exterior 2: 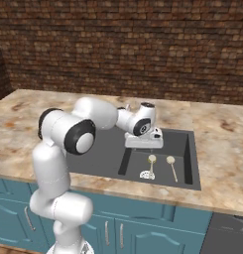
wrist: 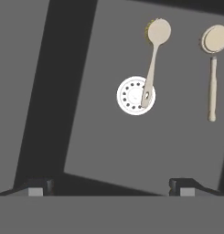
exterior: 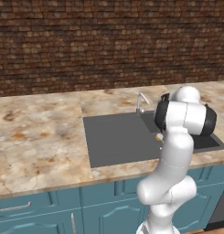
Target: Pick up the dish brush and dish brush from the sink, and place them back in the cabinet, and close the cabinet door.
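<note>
Two dish brushes with pale wooden handles and round heads lie side by side on the floor of the dark grey sink. In the hand view, the left dish brush rests its handle end on the round silvery drain. The right dish brush lies apart from it. In the right base view they are the left brush and the right brush. My gripper hangs open above the basin, well short of both brushes, with nothing between its fingertips. The cabinet and the cabinet door are in view below the counter.
A small grey faucet stands at the sink's back edge. Marble counter surrounds the basin, with a brick wall behind. Low teal cupboards run below the counter. My own arm hides the basin's right part in the left base view.
</note>
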